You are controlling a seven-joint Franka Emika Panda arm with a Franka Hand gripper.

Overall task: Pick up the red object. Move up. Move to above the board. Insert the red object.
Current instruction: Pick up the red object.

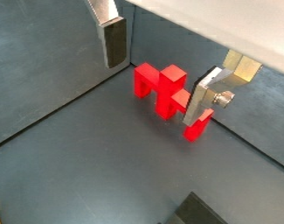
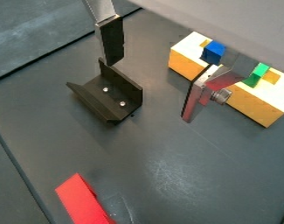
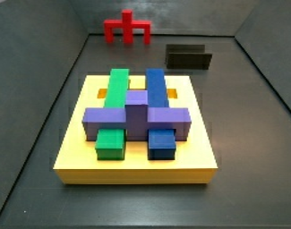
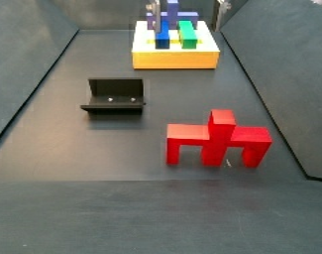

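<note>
The red object (image 1: 162,87) stands upright on the dark floor near a wall, clear of everything; it shows in both side views (image 3: 128,29) (image 4: 216,141), and one corner shows in a wrist view (image 2: 83,199). The board (image 3: 76,152) is a yellow slab bearing interlocked green, blue and purple blocks, seen in a side view (image 4: 176,60) and partly in a wrist view (image 2: 185,61). My gripper (image 1: 155,70) is open and empty, well above the floor. In that wrist view the red object lies away from the fingers (image 1: 111,39), below them and untouched. The gripper also shows in the other wrist view (image 2: 155,68).
The fixture (image 2: 109,94), a dark L-shaped bracket, stands on the floor between the board and the red object (image 3: 190,58) (image 4: 114,96). Dark walls bound the floor on all sides.
</note>
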